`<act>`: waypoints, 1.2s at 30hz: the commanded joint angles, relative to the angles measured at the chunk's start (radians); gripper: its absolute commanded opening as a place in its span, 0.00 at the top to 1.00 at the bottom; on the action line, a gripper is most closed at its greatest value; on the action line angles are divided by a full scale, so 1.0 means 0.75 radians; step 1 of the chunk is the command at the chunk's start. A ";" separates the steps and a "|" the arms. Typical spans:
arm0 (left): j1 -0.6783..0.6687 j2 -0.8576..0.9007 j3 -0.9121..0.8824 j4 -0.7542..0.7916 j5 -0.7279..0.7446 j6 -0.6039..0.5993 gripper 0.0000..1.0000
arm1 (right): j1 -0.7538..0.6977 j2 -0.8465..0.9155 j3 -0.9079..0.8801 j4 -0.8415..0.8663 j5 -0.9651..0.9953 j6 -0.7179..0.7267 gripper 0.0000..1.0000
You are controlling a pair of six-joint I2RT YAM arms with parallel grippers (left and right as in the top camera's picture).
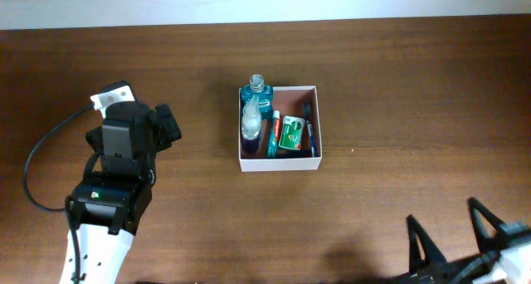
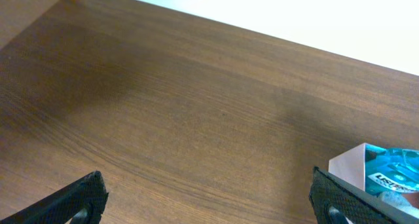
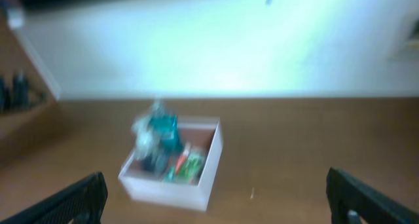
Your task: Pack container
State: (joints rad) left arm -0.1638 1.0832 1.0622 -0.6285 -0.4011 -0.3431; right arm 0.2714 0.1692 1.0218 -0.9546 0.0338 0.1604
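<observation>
Left gripper [image 2: 206, 201] hangs with its jaws spread wide and nothing between them, only bare table [image 2: 163, 106] underneath. It sits well to the left of the container [image 1: 278, 164], angled that way, and the box's corner just peeks in at the right edge of the wrist view. Right gripper [image 1: 449, 227], at the near right edge, is likewise wide apart and empty, well clear of the box.

The container stands mid-table and looks full. The teal bottle [image 1: 258, 95] is upright in its far left corner with a clear bottle [image 1: 250, 119] just nearer. A toothpaste tube [image 1: 272, 136], a green packet [image 1: 290, 133] and a dark item lie side by side to the right. No loose toiletries show on the wood, so the packing looks done, and the left arm seems parked out of the way while the right is still moving.
</observation>
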 commanded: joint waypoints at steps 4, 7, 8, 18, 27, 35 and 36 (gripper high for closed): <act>0.007 0.006 0.007 0.004 -0.014 0.010 0.01 | -0.139 -0.210 -0.343 0.301 0.046 -0.084 0.01; 0.007 0.006 0.007 0.004 -0.014 0.010 0.00 | -0.172 -0.210 -0.488 0.558 0.044 -0.084 0.01; 0.007 0.006 0.007 0.004 -0.014 0.010 0.01 | -0.171 -0.212 -0.546 0.668 0.042 -0.084 0.01; 0.007 0.006 0.007 0.004 -0.014 0.010 0.01 | -0.172 -0.220 -1.058 1.296 0.041 -0.084 0.01; 0.007 0.006 0.007 0.004 -0.014 0.010 0.01 | -0.182 -0.220 -1.308 1.424 0.042 -0.100 0.01; 0.007 0.006 0.007 0.004 -0.014 0.010 0.01 | -0.244 -0.220 -1.355 1.322 0.041 -0.105 0.01; 0.007 0.006 0.007 0.004 -0.014 0.010 0.01 | -0.249 -0.220 -1.355 1.295 0.041 -0.107 0.01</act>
State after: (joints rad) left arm -0.1638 1.0847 1.0622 -0.6281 -0.4011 -0.3435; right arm 0.1043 0.0113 0.0101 0.0429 0.0563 0.0929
